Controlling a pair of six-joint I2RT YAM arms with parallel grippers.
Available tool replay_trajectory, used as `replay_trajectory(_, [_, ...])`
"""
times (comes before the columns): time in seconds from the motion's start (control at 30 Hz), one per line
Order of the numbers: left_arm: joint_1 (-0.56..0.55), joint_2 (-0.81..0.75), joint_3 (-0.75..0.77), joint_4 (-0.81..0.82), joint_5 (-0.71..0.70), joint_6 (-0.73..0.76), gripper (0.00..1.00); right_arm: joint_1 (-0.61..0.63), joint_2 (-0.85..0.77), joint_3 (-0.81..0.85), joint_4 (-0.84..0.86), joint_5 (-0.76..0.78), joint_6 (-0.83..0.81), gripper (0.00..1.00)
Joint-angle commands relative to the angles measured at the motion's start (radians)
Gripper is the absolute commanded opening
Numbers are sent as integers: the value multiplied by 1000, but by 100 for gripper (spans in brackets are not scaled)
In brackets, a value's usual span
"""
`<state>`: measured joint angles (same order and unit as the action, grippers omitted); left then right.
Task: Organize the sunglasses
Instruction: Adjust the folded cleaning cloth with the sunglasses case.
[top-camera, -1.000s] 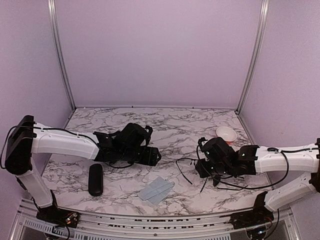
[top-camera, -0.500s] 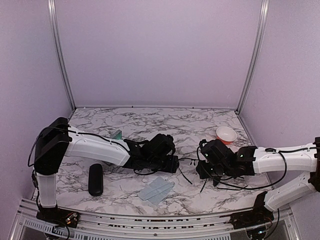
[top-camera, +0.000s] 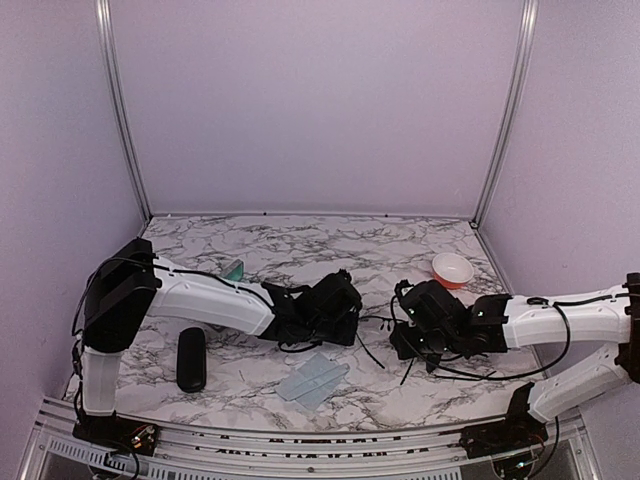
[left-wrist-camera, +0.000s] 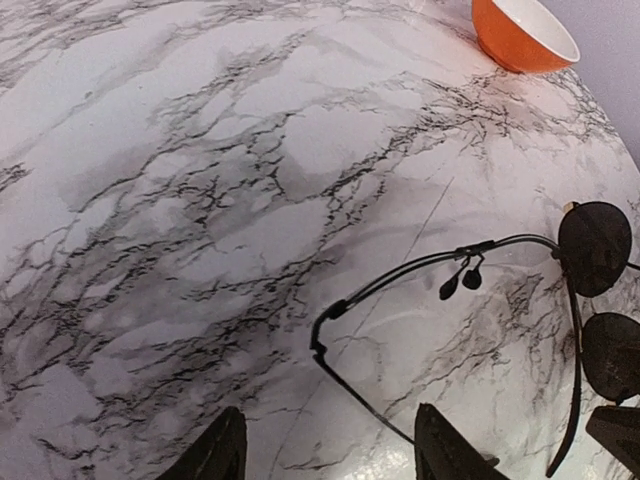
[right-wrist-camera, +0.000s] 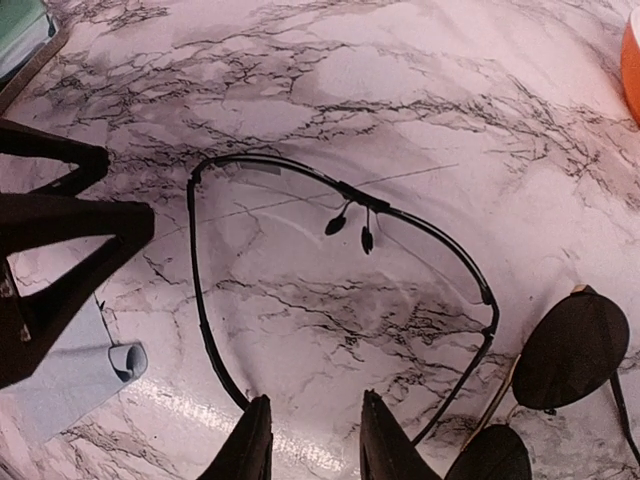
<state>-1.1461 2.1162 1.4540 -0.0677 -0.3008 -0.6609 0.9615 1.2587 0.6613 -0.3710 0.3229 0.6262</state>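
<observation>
Plainly, thin black-wire sunglasses (left-wrist-camera: 594, 247) lie on a veined marble table (left-wrist-camera: 200, 150).

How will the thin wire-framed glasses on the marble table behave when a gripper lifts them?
The glasses look light; they are thin wire, so they probably flex and could bend under a tight pinch. The long arms may swing or snag. On the glossy marble they would likely slide when pushed.

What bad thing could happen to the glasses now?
Both the left tool and right tool crowd the thin wire-framed glasses, so they might bump together or bend them. That frame lies close to the dark-lens sunglasses, so lifting one pair might drag the other.
</observation>
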Motion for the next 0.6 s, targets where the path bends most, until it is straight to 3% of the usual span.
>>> replay_trajectory(0.0, [55, -170, -95, -104, -168, 94, 57, -3, 12, 15, 67, -19, -42, 30])
replay_trajectory(0.23, [185, -314, -205, -307, -141, 344, 55, -3, 67, 47, 100, -31, -60, 29])
replay_trajectory(0.47, [323, -345, -261, -383, -49, 341, 55, -2, 132, 66, 134, -74, -65, 26])
replay_trajectory(0.57, [349, -331, -265, -396, -20, 362, 64, -1, 147, 71, 130, -82, -62, 25])
